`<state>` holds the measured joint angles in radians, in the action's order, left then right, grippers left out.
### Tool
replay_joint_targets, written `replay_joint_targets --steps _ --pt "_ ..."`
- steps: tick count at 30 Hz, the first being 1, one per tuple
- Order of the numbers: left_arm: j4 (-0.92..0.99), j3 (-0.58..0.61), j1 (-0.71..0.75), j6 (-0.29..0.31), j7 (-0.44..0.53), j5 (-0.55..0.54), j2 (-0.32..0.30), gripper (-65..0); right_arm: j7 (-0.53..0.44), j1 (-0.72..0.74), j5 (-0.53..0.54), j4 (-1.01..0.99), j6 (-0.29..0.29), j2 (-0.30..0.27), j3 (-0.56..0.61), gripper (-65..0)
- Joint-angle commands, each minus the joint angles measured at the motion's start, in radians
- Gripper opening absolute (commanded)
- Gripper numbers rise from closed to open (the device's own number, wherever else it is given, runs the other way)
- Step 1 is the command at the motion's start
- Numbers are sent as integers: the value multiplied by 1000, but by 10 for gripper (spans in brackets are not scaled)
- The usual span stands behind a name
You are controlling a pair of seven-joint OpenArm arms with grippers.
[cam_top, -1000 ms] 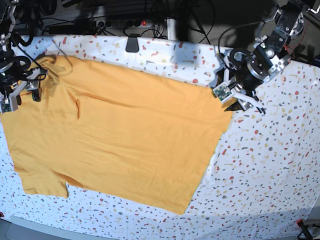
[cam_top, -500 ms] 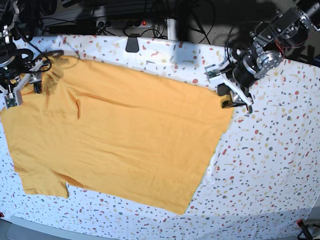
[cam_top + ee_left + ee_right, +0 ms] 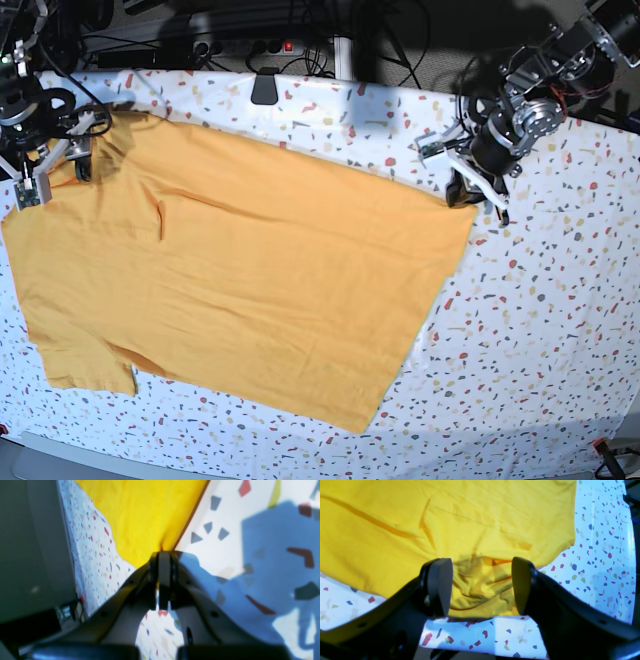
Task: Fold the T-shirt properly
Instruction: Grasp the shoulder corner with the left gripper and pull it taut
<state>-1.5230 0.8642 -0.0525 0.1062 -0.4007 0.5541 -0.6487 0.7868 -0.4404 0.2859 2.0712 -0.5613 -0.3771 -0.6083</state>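
The mustard-yellow T-shirt (image 3: 250, 270) lies spread flat on the speckled tablecloth (image 3: 540, 330). At its far right corner my left gripper (image 3: 466, 197) is shut on the cloth. In the left wrist view the jaws (image 3: 163, 555) meet with the tip of the T-shirt (image 3: 140, 512) pinched between them. My right gripper (image 3: 62, 165) stands open over the shirt's far left corner. In the right wrist view its fingers (image 3: 437, 587) straddle a bunched, creased patch of the T-shirt (image 3: 480, 590) at the cloth's edge without closing on it.
A black clip-like object (image 3: 265, 88) sits at the table's back edge, with a power strip and cables (image 3: 285, 45) behind it. Bare tablecloth stretches to the right of the shirt and along the front edge (image 3: 300, 445).
My left gripper has closed on the shirt's right corner, which has shifted slightly rightwards. The right arm has moved a little towards the back edge, still open.
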Motion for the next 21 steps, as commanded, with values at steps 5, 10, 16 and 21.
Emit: replay_joint_targets --steps 5,10,16,21 --pt "-3 3 10 -55 -142 -5 -14 -650 -27 3 2 19 -4 -16 -8 -300" --pt "-34 3 80 -54 -244 -5 -20 -650 -32 8 5 19 -4 -16 -8 -300" --pt "-126 3 211 -54 -291 -4 -20 -650 -37 8 5 19 -4 -19 -8 -300" --pt "-210 3 294 -54 -410 -4 -20 -650 -37 8 5 19 -4 -19 -8 -300"
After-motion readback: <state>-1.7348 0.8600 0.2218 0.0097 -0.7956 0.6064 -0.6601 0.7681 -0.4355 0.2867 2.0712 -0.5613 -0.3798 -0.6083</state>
